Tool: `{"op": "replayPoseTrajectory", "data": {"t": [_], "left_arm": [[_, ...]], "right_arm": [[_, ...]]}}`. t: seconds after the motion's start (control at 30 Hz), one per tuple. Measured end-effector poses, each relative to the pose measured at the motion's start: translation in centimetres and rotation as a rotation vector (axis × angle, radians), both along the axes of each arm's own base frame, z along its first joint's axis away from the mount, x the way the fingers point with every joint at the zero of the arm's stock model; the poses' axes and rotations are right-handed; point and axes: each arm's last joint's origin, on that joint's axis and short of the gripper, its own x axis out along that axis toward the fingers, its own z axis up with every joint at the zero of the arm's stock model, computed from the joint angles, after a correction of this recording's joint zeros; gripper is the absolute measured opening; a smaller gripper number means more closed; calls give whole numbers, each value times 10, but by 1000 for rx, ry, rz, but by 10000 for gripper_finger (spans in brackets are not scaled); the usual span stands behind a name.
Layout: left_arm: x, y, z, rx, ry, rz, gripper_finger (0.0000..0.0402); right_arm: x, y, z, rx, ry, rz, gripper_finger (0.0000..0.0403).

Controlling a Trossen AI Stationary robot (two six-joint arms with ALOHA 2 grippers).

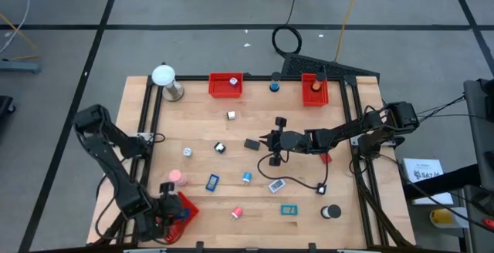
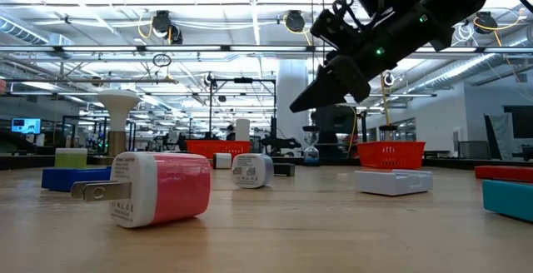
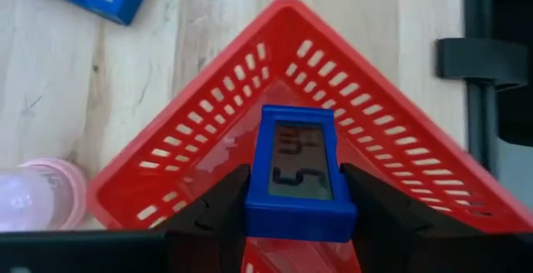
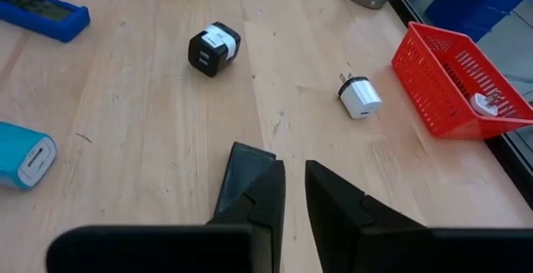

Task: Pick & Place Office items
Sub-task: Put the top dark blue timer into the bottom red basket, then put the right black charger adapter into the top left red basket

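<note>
While the left gripper (image 3: 296,215) is clamped on the blue digital clock (image 3: 300,173) above the red mesh tray (image 3: 391,123) at the table's near left corner, the clock looks like a light, stiff plastic box with smooth sides, so I judge it can slip if the hold loosens. Holding across its narrow sides, as now, keeps the display untouched. The right gripper (image 4: 291,190) hangs over the middle of the table with its fingers almost together and empty.
</note>
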Motion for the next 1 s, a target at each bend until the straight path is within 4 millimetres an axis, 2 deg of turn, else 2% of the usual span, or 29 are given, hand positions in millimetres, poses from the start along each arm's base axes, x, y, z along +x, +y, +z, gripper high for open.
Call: {"op": "replayPoseTrajectory", "data": {"t": [0.2, 0.57, 0.7, 1.0], "left_arm": [[3, 1, -2, 6, 3, 16, 214], [-1, 8, 5, -28, 67, 60, 219], [-4, 11, 12, -66, 96, 78, 191], [-11, 17, 11, -95, 259, 157, 88]], "right_arm": [[0, 0, 0, 0, -1, 0, 45], [0, 0, 0, 0, -1, 1, 45], [0, 0, 0, 0, -1, 1, 45], [0, 0, 0, -11, 4, 7, 45]]}}
